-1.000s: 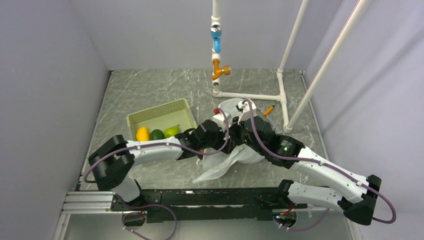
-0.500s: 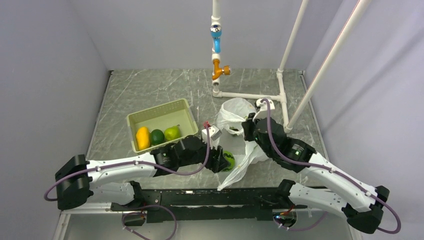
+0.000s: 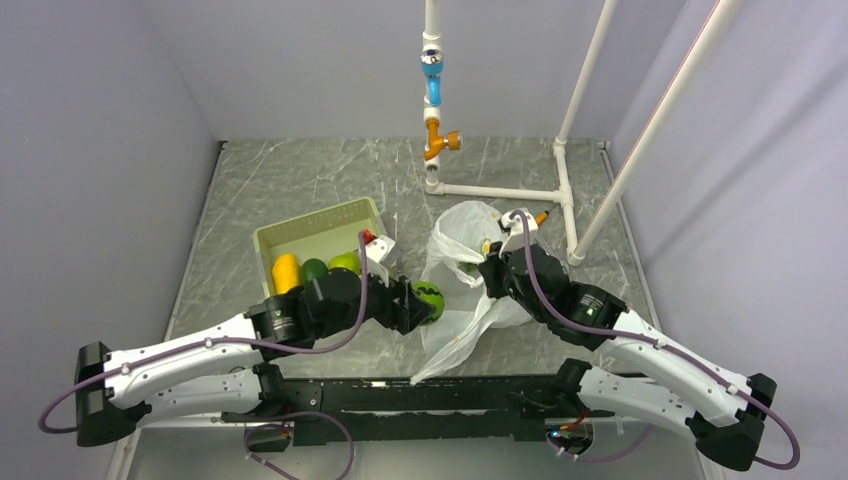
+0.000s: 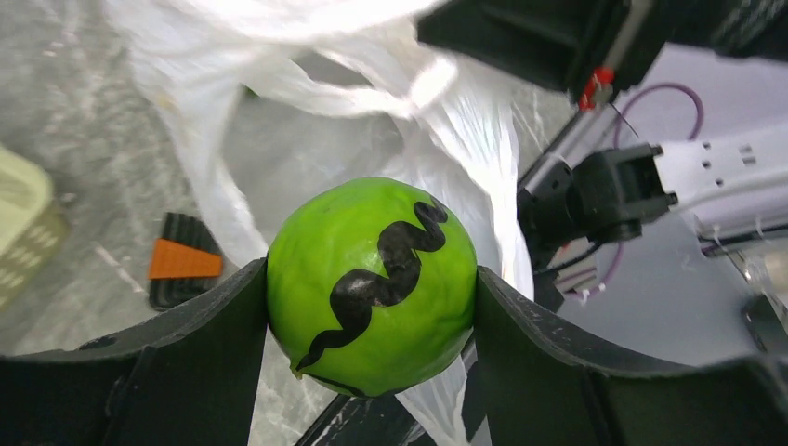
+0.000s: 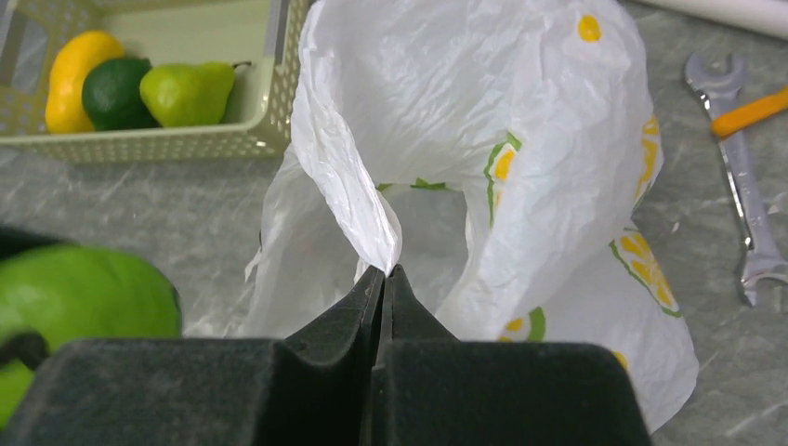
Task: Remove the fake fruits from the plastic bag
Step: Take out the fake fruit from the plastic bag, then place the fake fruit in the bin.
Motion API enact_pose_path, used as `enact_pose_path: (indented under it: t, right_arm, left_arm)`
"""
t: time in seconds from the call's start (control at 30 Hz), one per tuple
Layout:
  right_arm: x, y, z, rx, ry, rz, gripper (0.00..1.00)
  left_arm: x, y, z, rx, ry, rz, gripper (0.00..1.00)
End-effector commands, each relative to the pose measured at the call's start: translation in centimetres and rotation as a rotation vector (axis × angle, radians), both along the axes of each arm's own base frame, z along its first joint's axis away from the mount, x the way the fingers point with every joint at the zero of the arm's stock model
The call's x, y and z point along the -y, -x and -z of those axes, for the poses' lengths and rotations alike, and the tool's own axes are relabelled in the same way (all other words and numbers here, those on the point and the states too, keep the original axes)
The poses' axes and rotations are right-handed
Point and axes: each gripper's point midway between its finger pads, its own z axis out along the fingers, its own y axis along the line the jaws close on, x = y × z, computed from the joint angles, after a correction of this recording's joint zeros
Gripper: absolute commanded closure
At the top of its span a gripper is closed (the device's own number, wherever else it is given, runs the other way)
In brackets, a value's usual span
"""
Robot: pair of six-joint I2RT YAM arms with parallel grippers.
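Note:
My left gripper (image 3: 426, 303) is shut on the dark-striped green ball (image 3: 431, 299), which fills the left wrist view (image 4: 372, 283), held just left of the plastic bag (image 3: 462, 232). My right gripper (image 3: 484, 272) is shut on a fold of the bag's rim (image 5: 367, 228) and holds it up. A yellow mango (image 3: 286, 269), a dark green fruit (image 3: 314, 269) and a green pear (image 3: 345, 263) lie in the pale green basket (image 3: 310, 228); they show in the right wrist view too: mango (image 5: 77, 70), dark green fruit (image 5: 116, 93), pear (image 5: 190, 93). A green patch (image 3: 470, 268) shows inside the bag.
A white pipe frame (image 3: 500, 192) with an orange valve (image 3: 437, 140) stands at the back. A wrench (image 5: 743, 200) and an orange-handled tool (image 5: 751, 111) lie right of the bag. An orange-and-black brush (image 4: 183, 265) lies on the table under the ball.
My left gripper came out of the bag with the striped green ball, then carried it up and left toward the basket. My right gripper keeps holding the bag's rim.

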Motion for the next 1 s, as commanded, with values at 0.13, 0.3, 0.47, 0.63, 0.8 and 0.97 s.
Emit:
enact_pose_path:
  t: [0.13, 0.3, 0.47, 0.63, 0.8, 0.97]
  right_arm:
    - [-0.5, 2.5, 0.7, -0.05, -0.077, -0.102, 1.0]
    - [-2.7, 5.0, -0.8, -0.015, -0.145, -0.323, 1.0]
    - [-5.3, 7.9, -3.9, 0.026, -0.25, -0.554, 1.0]
    - [-6.0, 8.2, -7.2, 0.088, -0.297, -0.608, 1.0]
    - [-5.7, 7.8, -8.5, 0.142, -0.316, -0.585, 1.0]
    - [-5.9, 7.3, -7.4, 0.106, -0.292, -0.562, 1.0]
  left_arm:
    - [-7.1, -3.1, -2.2, 0.018, -0.096, -0.298, 1.0]
    - [-12.0, -5.1, 2.0, -0.128, -0.242, -0.492, 1.0]
    - [-15.5, -6.9, 3.3, -0.184, -0.289, -0.662, 1.0]
    - [-18.1, -8.9, 2.8, -0.159, -0.274, -0.79, 1.0]
    - [-20.1, -10.6, 4.3, -0.197, -0.33, -0.865, 0.97]
    - [-20.9, -12.1, 7.2, -0.289, -0.376, -0.865, 0.99]
